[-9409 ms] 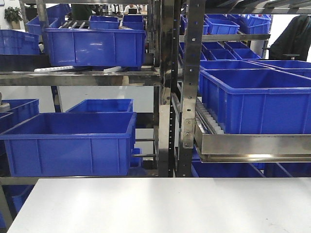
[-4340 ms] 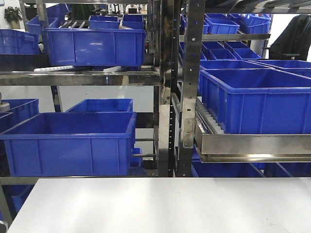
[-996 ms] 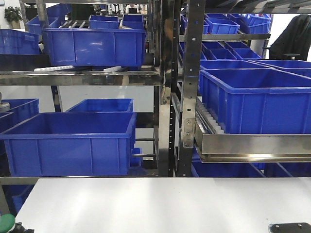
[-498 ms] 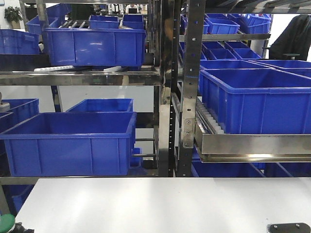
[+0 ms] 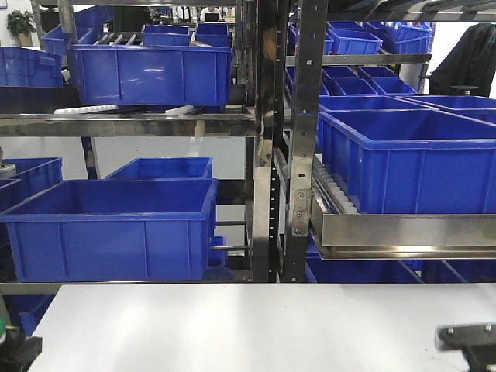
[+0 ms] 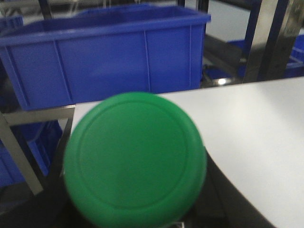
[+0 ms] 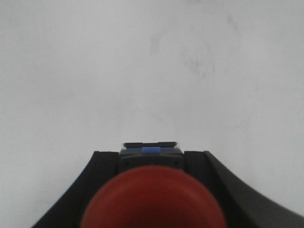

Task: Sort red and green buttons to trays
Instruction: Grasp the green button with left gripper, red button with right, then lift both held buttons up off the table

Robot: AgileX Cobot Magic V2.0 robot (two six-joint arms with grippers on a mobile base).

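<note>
Item one: green button (image 6: 135,159), its domed cap filling the middle of the left wrist view, carried by the left pincer (image 5: 12,350) at the lower left corner of the front view. The pads are hidden behind the cap, so we judge it clamped only from the cap hanging unsupported before the corner of the counter (image 5: 256,325). Item two: red button (image 7: 152,202), bottom centre of the right wrist view, its dark body gripped on both sides by the right pincer (image 7: 151,156) above bare counter. Hazards, as we judge them: each cap blocks much of its own wrist camera, so a release could land off target; a hold on the small body alone may let a button twist or slip; neither of the trays shows in any view, so a colour mix-up cannot be ruled out. Containers: blue crates (image 5: 108,232) on steel shelving (image 5: 298,139) behind the counter, with no contents visible from this angle.
</note>
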